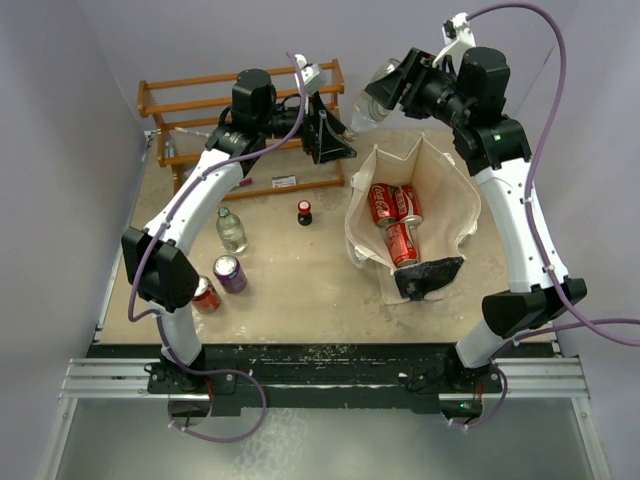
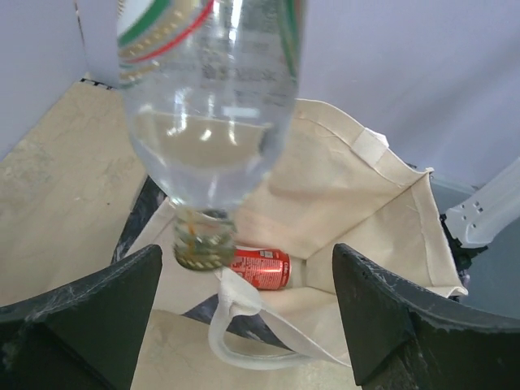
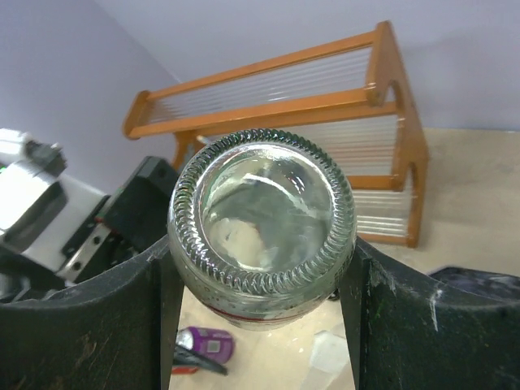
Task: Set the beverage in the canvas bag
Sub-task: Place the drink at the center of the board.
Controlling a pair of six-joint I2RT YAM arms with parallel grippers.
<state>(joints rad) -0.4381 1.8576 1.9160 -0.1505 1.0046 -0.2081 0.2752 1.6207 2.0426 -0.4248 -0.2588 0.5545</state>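
The beverage, a clear glass bottle (image 1: 372, 103) with a red-and-green label, hangs tilted neck-down over the far left corner of the canvas bag (image 1: 365, 215). My right gripper (image 1: 398, 88) is shut on its lower body; its ribbed base (image 3: 262, 211) fills the right wrist view between the fingers (image 3: 158, 284). My left gripper (image 1: 330, 135) stands open just left of the bag. In the left wrist view, the bottle (image 2: 211, 122) and its cap hang beyond the wide-apart left gripper (image 2: 246, 260), above the open bag (image 2: 341, 187).
Several red cans (image 1: 395, 225) lie inside the bag, one in the left wrist view (image 2: 260, 268). A wooden rack (image 1: 200, 100) stands at the back left. On the table's left are a clear bottle (image 1: 231, 230), a purple can (image 1: 230, 273), a red can (image 1: 206, 294) and a small dark bottle (image 1: 304, 212).
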